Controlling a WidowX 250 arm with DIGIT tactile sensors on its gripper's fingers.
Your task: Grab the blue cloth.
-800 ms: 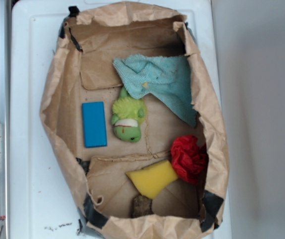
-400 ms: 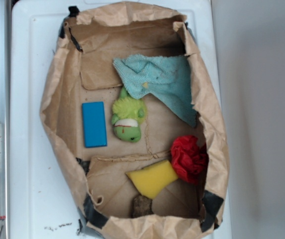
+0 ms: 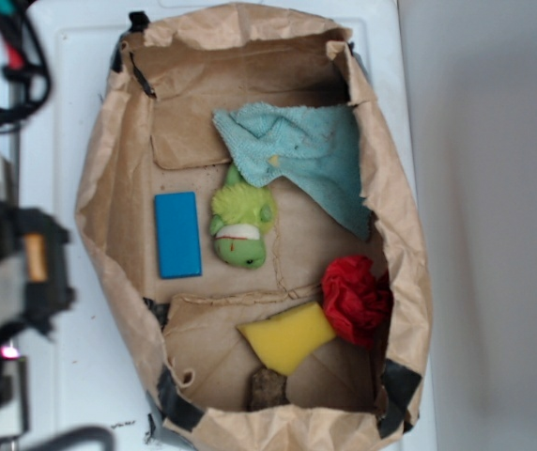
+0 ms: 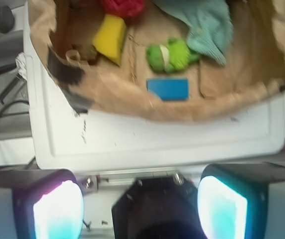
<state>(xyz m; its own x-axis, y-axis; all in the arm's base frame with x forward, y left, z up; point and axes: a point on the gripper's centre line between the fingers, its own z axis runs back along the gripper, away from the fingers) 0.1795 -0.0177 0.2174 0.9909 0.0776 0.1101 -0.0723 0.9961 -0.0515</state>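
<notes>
White table [image 3: 62, 376] w/ raised rim carries torn brown paper bag [image 3: 109, 188], opened flat-ish.

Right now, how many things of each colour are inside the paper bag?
Blue: 2, the blue cloth and the blue block
Green: 1, the green plush toy
Red: 1, the red fuzzy thing
Yellow: 1, the yellow sponge
Brown: 1, the small brown lump
Total: 6

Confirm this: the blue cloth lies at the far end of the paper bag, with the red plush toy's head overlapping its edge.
Not quite. The toy against the blue cloth is the green plush toy, not a red one, as the exterior view shows. The cloth does lie at the far end of the paper bag.
</notes>
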